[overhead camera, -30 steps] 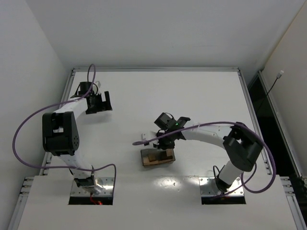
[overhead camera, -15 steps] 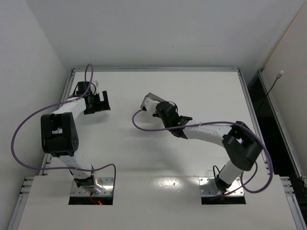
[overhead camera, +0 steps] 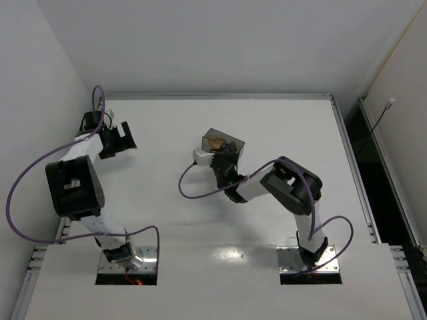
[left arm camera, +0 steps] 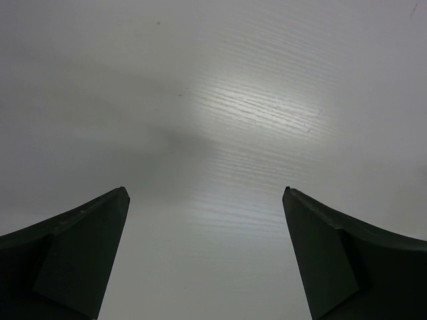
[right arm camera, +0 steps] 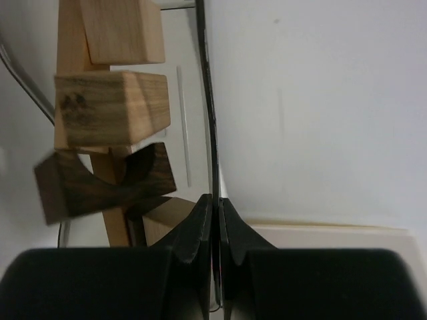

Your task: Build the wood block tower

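Observation:
My right gripper (overhead camera: 223, 159) is shut on the wall of the clear grey plastic bin (overhead camera: 225, 141) and holds it tipped above the middle of the table. In the right wrist view the gripper (right arm camera: 215, 199) pinches the bin's thin wall (right arm camera: 209, 120). Inside the bin are loose blocks: a light tan block (right arm camera: 110, 108), another tan block (right arm camera: 123, 30) and a dark brown arch piece (right arm camera: 100, 181). No stacked tower shows in any view. My left gripper (overhead camera: 117, 141) is open and empty at the far left; in its wrist view (left arm camera: 207, 193) only bare table shows.
The white table (overhead camera: 280, 127) has a raised metal rim (overhead camera: 220, 97) along its far and side edges. Purple cables loop beside both arms. White walls stand close behind and to the left.
My right arm lifted the bin off the near middle of the table, carried it farther back and tipped it. My left arm swung farther left.

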Robot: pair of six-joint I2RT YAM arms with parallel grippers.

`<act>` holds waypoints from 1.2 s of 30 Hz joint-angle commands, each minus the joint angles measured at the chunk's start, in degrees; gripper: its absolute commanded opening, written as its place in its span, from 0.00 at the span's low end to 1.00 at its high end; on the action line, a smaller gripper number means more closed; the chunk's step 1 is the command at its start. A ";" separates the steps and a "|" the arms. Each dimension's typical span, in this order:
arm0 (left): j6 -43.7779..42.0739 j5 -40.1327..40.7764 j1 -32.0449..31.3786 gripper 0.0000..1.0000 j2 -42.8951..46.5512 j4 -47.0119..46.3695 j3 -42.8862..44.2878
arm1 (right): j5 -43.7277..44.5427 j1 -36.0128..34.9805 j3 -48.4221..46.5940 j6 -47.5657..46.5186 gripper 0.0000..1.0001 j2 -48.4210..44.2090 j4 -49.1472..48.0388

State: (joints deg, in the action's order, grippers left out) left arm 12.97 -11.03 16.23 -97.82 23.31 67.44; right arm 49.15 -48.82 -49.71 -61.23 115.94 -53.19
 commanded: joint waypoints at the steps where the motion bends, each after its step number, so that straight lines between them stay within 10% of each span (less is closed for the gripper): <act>1: 1.44 -2.07 1.00 1.00 0.09 0.77 1.82 | 4.29 -2.15 2.94 -13.55 0.00 -0.20 -28.78; 6: 1.44 -3.73 2.75 1.00 -0.97 0.77 1.82 | 3.24 -5.67 9.71 -25.75 0.00 4.11 -50.86; 36: 1.97 -8.30 5.48 1.00 -2.55 1.83 2.35 | -11.09 -8.14 10.78 -44.67 0.00 0.26 -50.87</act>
State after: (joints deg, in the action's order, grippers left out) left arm 14.26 -17.26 20.38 -99.72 25.06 68.20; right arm 40.18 -57.87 -38.22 -101.86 119.24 -75.00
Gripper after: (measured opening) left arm 0.996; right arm 0.010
